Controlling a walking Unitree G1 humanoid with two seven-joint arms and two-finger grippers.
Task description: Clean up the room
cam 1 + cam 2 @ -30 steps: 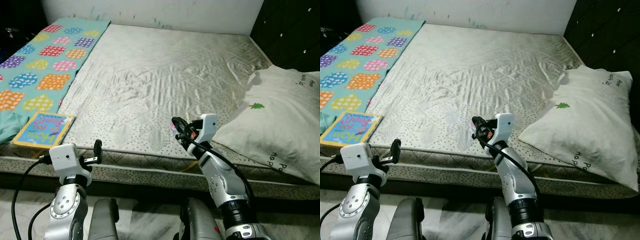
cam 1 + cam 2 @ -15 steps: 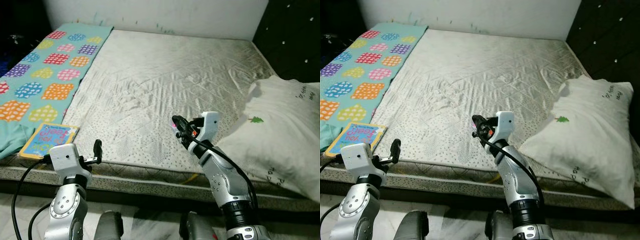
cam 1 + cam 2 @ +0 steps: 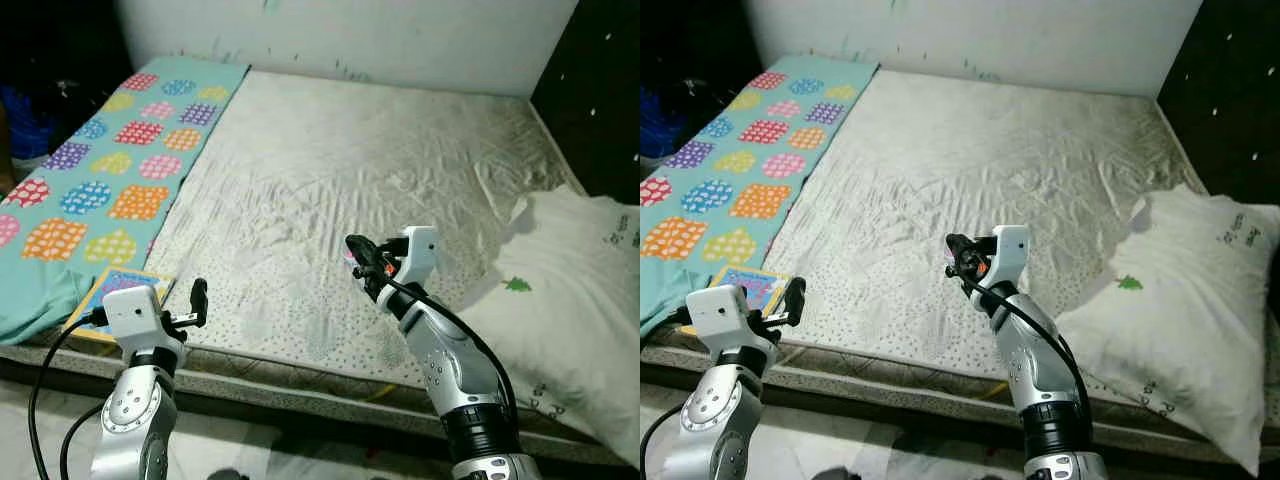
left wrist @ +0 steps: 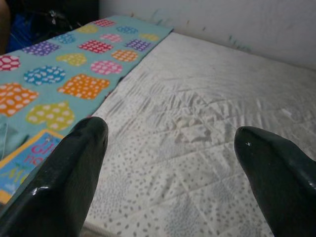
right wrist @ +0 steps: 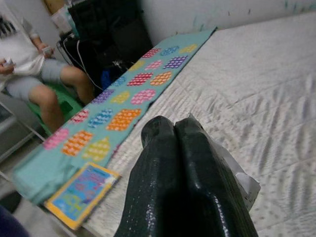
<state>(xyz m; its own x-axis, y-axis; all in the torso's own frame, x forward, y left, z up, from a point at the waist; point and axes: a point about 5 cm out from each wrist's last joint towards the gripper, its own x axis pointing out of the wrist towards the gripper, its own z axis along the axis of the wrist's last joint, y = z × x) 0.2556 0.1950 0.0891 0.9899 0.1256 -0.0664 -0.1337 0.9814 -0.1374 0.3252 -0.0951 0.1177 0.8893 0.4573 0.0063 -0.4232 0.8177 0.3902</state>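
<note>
Your right gripper (image 3: 358, 258) hovers over the near part of the bed (image 3: 380, 170), fingers pressed together on a small white scrap (image 5: 244, 183). Your left gripper (image 3: 196, 300) sits at the near edge, spread and empty, just beside the book (image 3: 112, 293) lying at the near left. In the right eye view, the pillow (image 3: 1185, 290) rests on the right. The left wrist view puts the book (image 4: 22, 160) just past your finger. It looks stiff and light; take it by an overhanging edge.
</note>
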